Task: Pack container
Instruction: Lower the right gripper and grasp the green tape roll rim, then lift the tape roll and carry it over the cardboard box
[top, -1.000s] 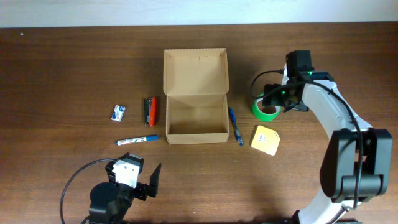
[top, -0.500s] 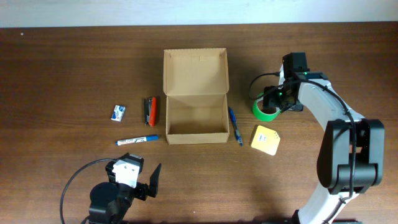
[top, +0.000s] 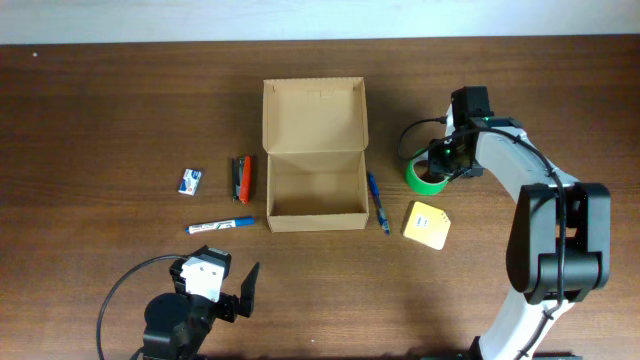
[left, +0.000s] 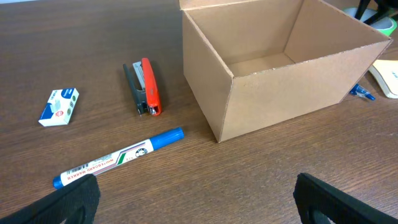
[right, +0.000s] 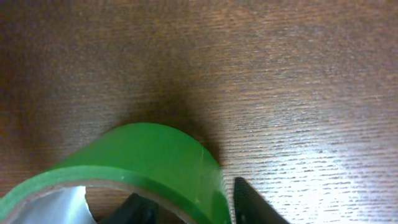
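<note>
Right of the container (top: 316, 222) and pen (top: 377, 202), right gripper (top: 441, 168) seemingly clamps green tape (right: 155, 155); left gripper (left: 199, 199) gapes.

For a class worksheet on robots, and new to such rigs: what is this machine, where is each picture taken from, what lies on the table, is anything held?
Two robot arms with two-finger grippers work at a table. One picture looks down from above; the other two come from wrist cameras. On it lie an open cardboard box, stapler, marker, small carton, pen, yellow pad, green tape roll. The left gripper is open, empty. The right gripper straddles the tape's wall; grip uncertain.
</note>
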